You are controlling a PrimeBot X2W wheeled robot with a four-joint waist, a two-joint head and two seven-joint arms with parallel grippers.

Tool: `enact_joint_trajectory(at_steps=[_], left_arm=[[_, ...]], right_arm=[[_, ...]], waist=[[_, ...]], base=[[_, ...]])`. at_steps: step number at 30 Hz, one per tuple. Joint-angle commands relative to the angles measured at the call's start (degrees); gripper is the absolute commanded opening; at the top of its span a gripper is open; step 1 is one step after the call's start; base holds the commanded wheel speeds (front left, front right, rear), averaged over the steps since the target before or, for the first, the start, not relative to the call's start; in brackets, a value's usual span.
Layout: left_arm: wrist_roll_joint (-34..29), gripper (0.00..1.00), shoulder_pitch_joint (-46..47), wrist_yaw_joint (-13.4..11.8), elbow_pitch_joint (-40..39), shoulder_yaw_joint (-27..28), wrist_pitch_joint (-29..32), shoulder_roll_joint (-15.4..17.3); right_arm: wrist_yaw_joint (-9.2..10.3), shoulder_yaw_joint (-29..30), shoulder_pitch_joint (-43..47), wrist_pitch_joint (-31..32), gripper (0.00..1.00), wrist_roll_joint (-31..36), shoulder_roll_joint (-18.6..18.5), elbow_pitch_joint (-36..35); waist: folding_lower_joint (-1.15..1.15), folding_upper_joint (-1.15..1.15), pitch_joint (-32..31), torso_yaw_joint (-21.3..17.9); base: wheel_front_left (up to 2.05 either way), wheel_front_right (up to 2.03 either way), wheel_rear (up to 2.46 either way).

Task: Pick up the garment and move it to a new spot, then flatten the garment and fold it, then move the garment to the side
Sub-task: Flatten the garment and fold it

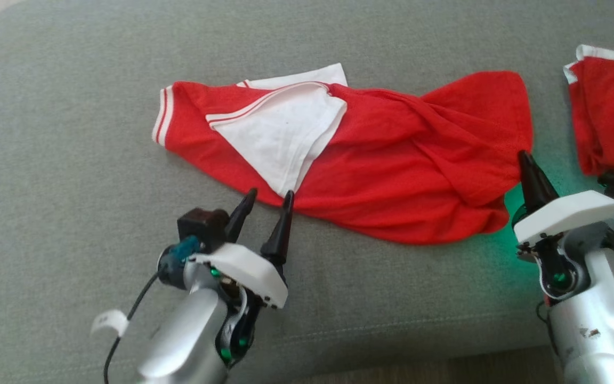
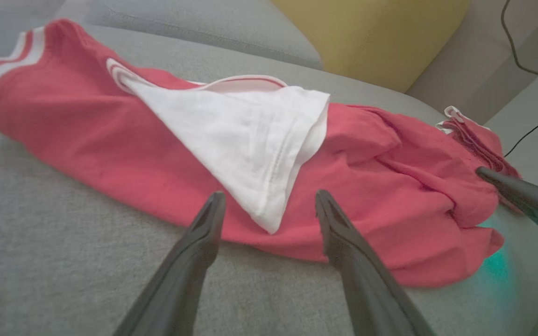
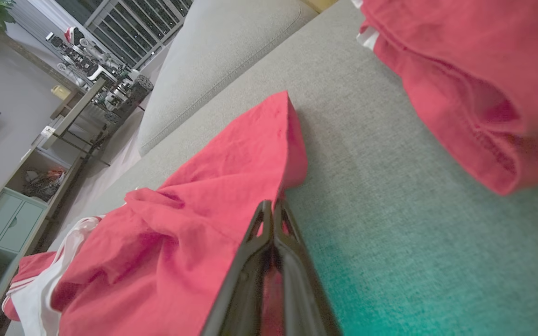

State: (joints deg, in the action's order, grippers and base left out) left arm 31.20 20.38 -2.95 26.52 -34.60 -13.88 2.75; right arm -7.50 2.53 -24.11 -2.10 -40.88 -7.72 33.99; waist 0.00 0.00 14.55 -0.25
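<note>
Red-and-white garment (image 1: 392,176) lies rumpled and twisted on grey cushion (image 1: 72,160).

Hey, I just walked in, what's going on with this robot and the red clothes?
A two-armed robot is working on a crumpled red-and-white fabric garment lying on a grey upholstered cushion. Its right gripper is shut on the garment's right edge; the left gripper is open at the near edge, by the tip of the white panel, gripping nothing. The garment is not yet flattened or folded. A second red garment lies apart at the far right.
</note>
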Motion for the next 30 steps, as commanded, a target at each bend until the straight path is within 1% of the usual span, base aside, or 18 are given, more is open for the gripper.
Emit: enact_joint_trajectory(at_steps=[1, 8, 11, 12, 13, 14, 15, 18, 21, 26, 30], left_arm=[[0.19, 1.0, 1.82, 0.17, -0.69, 1.36, -0.18, 0.13], [4.7, 1.0, 6.16, 1.21, 5.74, -0.69, -0.47, 0.13], [7.91, 1.0, 7.46, 2.53, 6.99, -1.72, -0.59, 0.13], [9.02, 0.91, 7.92, 3.0, 7.08, -1.9, -0.68, 0.13], [9.49, 0.42, 8.49, 3.07, 7.2, -2.01, -0.78, 0.13], [9.82, 0.07, 8.94, 3.16, 7.32, -2.13, -0.87, 0.13], [10.28, 0.0, 9.23, 3.47, 7.39, -2.24, -0.94, 0.13], [11.16, 0.0, 9.75, 4.53, 7.14, -2.2, -1.06, 0.13], [12.27, 0.0, 9.43, 5.75, 4.25, -0.05, -1.09, 0.13], [16.17, 0.0, 7.57, 7.71, -3.69, 6.82, -1.1, 0.15], [21.08, 0.0, 7.86, 8.81, -10.87, 12.07, -0.64, 2.17]], right_arm=[[0.01, -1.48, -2.07, -0.79, 0.0, 0.21, 0.07, -1.87], [0.01, -2.84, -3.54, -1.54, 0.0, -0.2, 0.52, -1.97], [0.01, -3.13, -3.81, -1.84, 0.0, -0.36, 0.25, -1.99], [0.01, -3.21, -3.88, -1.92, 0.0, -0.39, 0.15, -1.98], [0.01, -3.28, -3.91, -2.0, 0.0, -0.42, 0.01, -1.97], [0.01, -3.32, -3.92, -2.08, 0.0, -0.46, -0.14, -1.96], [0.01, -3.36, -3.9, -2.13, 0.0, -0.51, -0.29, -1.95], [0.01, -3.34, -3.86, -2.32, 0.0, -0.61, -0.87, -2.09], [0.01, -3.14, -3.81, -2.64, 0.0, -0.84, -1.51, -2.82], [0.01, -2.62, -3.56, -2.22, 0.0, -1.74, -2.89, -5.71], [0.01, -1.85, -3.74, -0.43, 0.0, -2.73, -4.36, -9.36]], waist=[[0.0, 0.0, 0.48, -0.43], [0.0, 0.0, 2.18, -1.12], [0.0, 0.0, 2.65, -1.12], [0.0, 0.0, 2.77, -1.11], [0.0, 0.0, 2.86, -1.08], [0.0, 0.0, 2.91, -1.04], [0.0, 0.0, 2.92, -1.0], [0.0, 0.0, 2.67, -0.9], [0.0, 0.0, 1.95, -0.73], [0.0, 0.0, -0.29, -0.39], [0.0, 0.0, -2.71, 0.03]], base=[[0.0, 0.0, 0.0], [0.0, 0.0, 0.0], [0.0, 0.0, 0.0], [0.0, 0.0, 0.0], [0.0, 0.0, 0.0], [0.0, 0.0, 0.0], [0.0, 0.0, 0.0], [0.0, 0.0, 0.0], [0.0, 0.0, 0.0], [0.0, 0.0, 0.0], [0.0, 0.0, 0.0]])
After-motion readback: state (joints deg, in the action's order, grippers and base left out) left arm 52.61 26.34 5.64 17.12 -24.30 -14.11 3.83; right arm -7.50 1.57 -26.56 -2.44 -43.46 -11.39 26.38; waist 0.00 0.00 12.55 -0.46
